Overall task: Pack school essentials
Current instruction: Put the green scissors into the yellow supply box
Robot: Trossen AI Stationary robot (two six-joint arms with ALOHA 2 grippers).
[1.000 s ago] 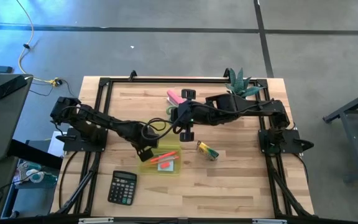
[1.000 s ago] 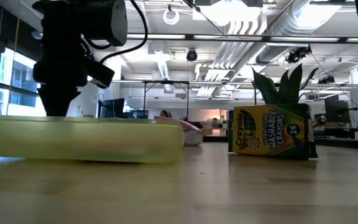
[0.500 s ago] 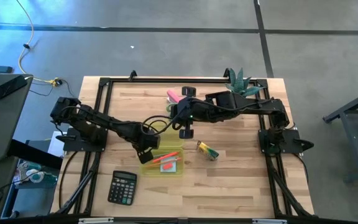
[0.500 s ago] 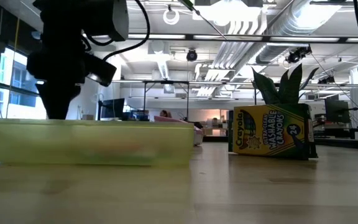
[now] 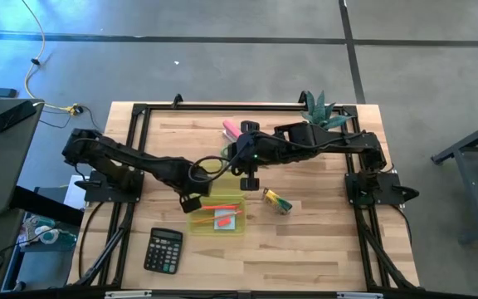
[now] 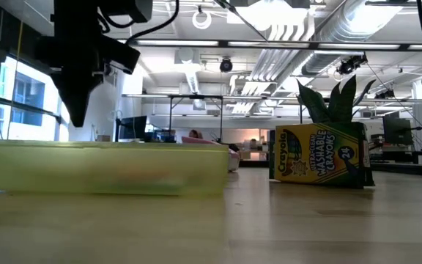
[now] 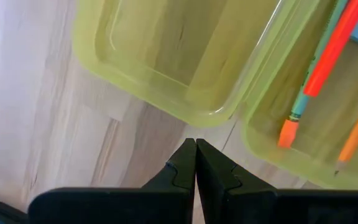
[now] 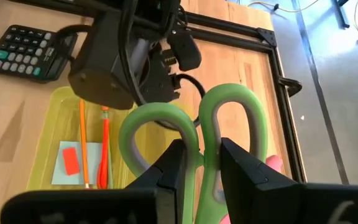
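Note:
A see-through yellow-green case lies open on the table. Its tray holds a light-blue note pad, a small red eraser, a thin pencil and a red-orange marker. My left gripper is shut and hovers just off the case's left corner, touching nothing. My right gripper is over the table's middle, shut on the green-handled scissors. The crayon box lies on the table to the right of the case. My right gripper pinches the scissors between its two fingers, just below the two green handle loops where they join. The loops stick out past the fingertips. The blades are hidden behind the fingers, and the scissors are clear of the table.
A black calculator sits near the near edge, left of the case. A pink stapler and a green plant lie toward the far edge. Black frame rails run around the tabletop. Bare wood shows right of the crayon box and along the near edge.
The case's edge shifted a little toward the table's right about a second ago and has stayed put since. My left gripper, which stood low against the case, has risen clear of it and stays shut.

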